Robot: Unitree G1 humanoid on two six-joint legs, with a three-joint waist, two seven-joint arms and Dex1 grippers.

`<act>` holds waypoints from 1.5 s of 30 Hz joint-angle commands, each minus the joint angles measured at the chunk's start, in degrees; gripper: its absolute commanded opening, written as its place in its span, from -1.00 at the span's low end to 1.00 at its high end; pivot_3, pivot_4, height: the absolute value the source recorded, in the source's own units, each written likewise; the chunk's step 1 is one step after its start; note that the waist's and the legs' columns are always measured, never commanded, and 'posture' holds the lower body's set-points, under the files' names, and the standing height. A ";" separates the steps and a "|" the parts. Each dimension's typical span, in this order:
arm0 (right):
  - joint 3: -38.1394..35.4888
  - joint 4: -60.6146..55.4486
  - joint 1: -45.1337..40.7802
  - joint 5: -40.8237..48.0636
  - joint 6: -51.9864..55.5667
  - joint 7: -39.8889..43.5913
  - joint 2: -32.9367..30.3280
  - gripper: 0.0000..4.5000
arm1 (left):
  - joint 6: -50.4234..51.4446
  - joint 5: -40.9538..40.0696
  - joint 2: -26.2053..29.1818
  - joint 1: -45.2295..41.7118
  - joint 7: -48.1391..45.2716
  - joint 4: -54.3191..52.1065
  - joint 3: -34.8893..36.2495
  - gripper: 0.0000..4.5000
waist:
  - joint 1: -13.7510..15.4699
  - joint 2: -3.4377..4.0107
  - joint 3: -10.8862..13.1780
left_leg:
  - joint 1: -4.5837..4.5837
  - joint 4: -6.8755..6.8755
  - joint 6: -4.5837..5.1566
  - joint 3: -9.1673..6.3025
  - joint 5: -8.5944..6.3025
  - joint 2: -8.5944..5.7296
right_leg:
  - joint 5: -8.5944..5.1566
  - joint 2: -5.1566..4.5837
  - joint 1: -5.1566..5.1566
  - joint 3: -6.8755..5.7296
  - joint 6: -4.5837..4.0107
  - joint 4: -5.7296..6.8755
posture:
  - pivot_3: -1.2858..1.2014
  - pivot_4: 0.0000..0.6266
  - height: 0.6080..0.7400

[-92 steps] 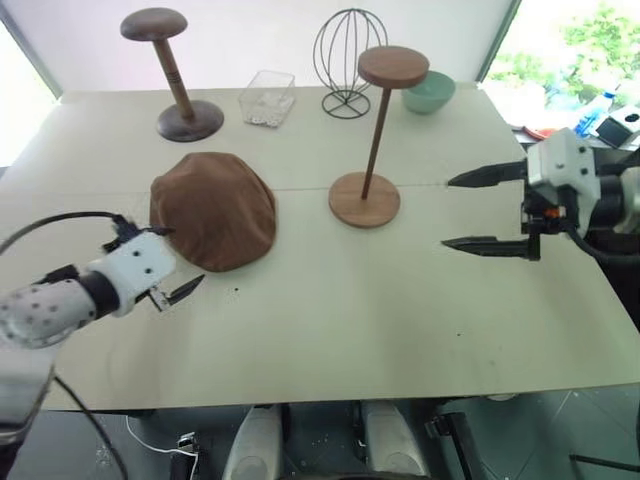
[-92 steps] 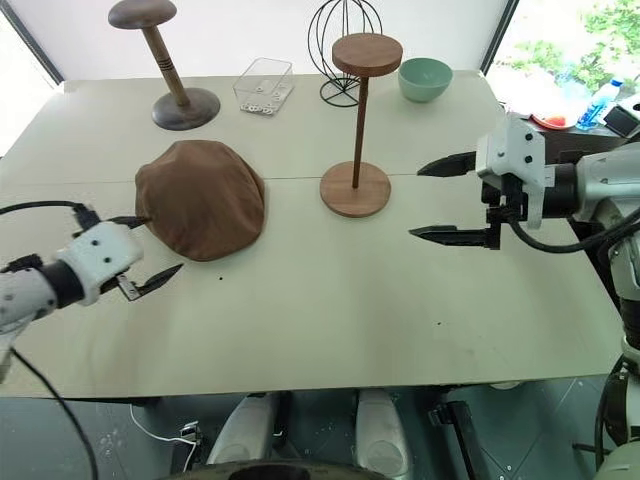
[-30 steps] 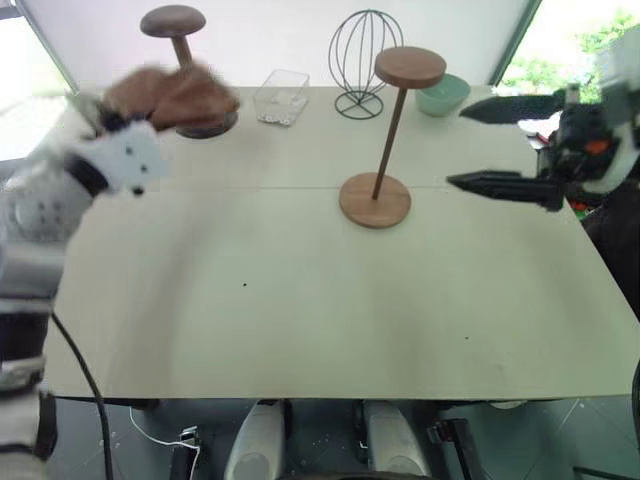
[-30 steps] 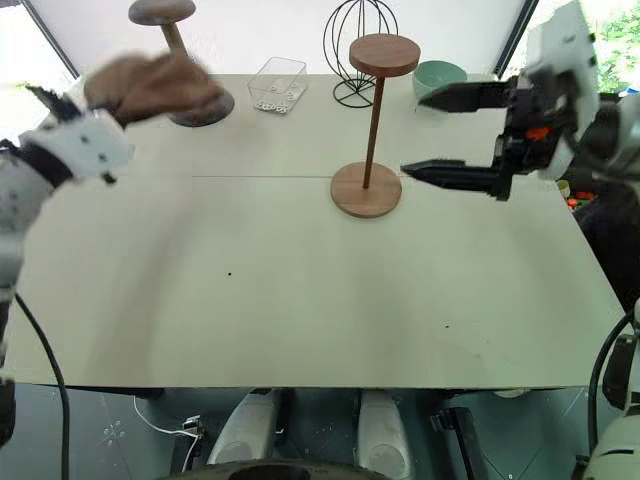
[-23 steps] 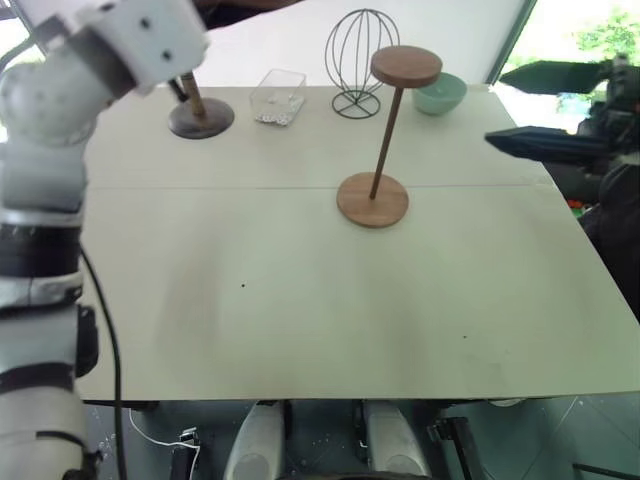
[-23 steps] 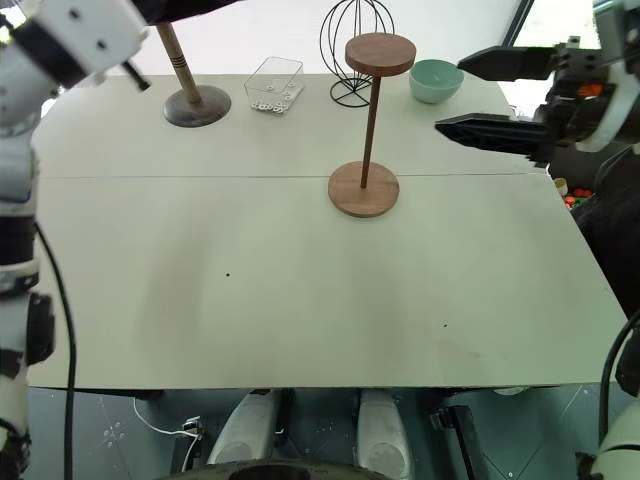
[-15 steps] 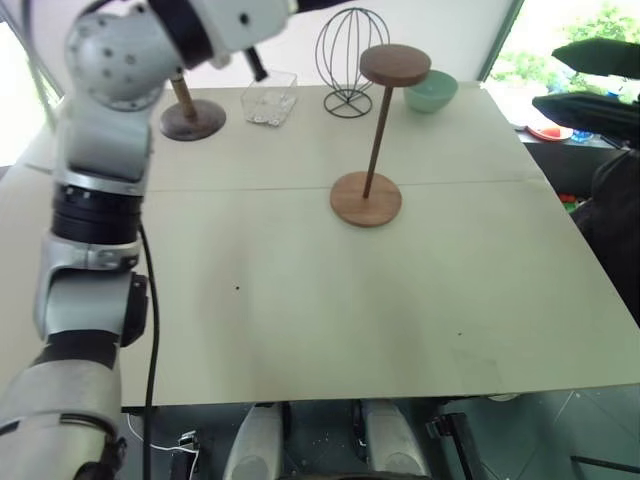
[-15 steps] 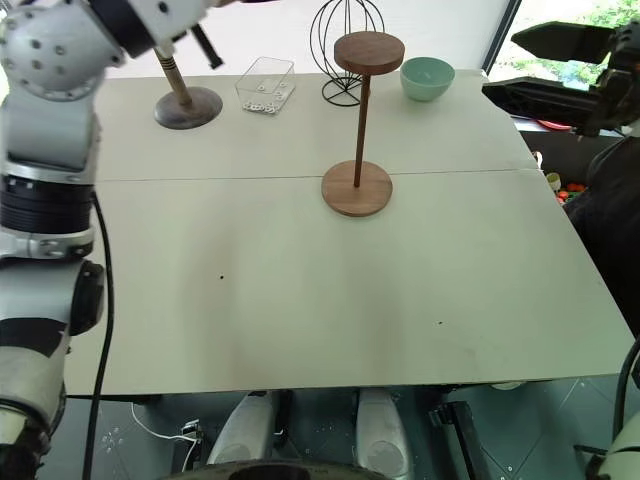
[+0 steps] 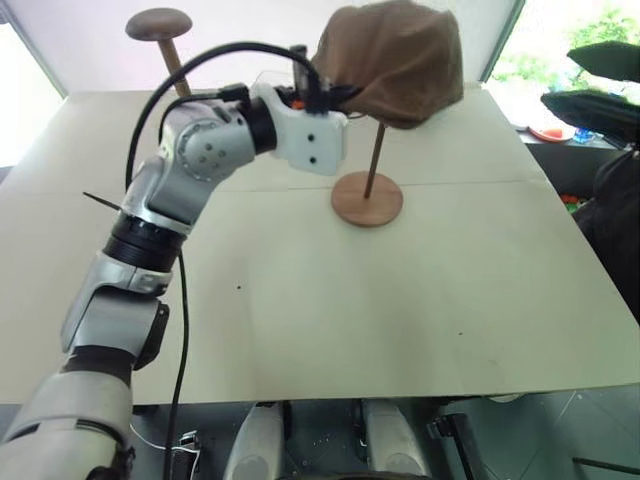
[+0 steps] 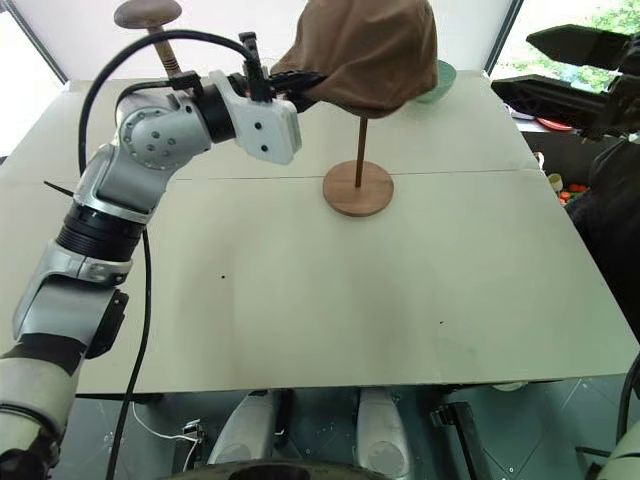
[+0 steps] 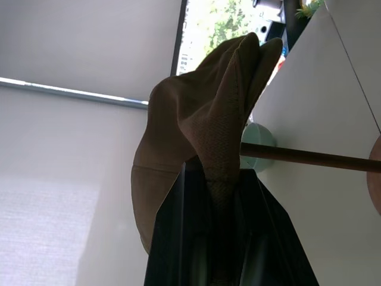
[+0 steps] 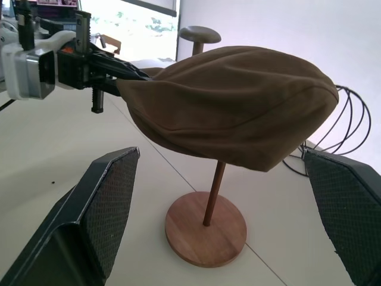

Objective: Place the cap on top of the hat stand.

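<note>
Head views: the left arm reaches level across the table (image 9: 300, 300) toward its far edge, and the left gripper (image 9: 330, 95) is clamped on the rim of the cap (image 9: 395, 60), held above the hat stand (image 9: 368, 190), hiding its top. The right gripper (image 10: 570, 70) hangs off the right edge, fingers spread wide.

Left wrist view: both fingers (image 11: 172, 238) pinch a cap fold.

Right wrist view: the cap hangs over the rod; the wire frame (image 12: 348, 128) stands behind.
</note>
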 commanded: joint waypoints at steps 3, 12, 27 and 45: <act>-1.41 -2.17 -0.64 0.77 -0.97 -1.57 0.86 1.00 | -0.14 2.60 -2.14 -3.23 2.58 0.60 0.37 -0.99 | -0.04 0.00 0.00 | -0.01 0.02 0.00 0.00 0.00 0.00 | 0.01 0.00 0.00 0.00 0.01 0.00 | 0.03 -0.52 1.00; 0.83 -4.00 0.53 -0.70 -2.76 -0.86 1.48 1.00 | 2.31 2.11 -3.30 -2.15 -0.07 0.26 0.21 -0.50 | -0.15 0.00 0.00 | 0.00 0.00 0.01 0.00 0.00 0.00 | 0.02 0.01 0.00 0.00 0.03 0.01 | 0.03 -0.52 1.00; 7.36 -18.60 8.49 -10.86 -13.96 -3.01 1.24 1.00 | 20.13 -17.86 1.68 -3.51 -13.07 -6.95 11.70 0.98 | -0.28 0.00 0.00 | 0.01 0.03 0.00 -0.01 0.00 0.01 | 0.02 0.02 0.00 0.00 0.03 0.04 | 0.03 -0.52 1.00; 22.07 -30.46 -0.68 -26.26 -17.17 -15.07 8.67 1.00 | 70.20 -56.71 28.52 3.20 -40.39 -18.30 23.62 0.98 | -0.71 -0.02 0.02 | 0.06 0.06 0.00 -0.03 0.00 0.05 | 0.00 0.06 0.00 0.01 0.01 0.10 | 0.03 -0.52 1.00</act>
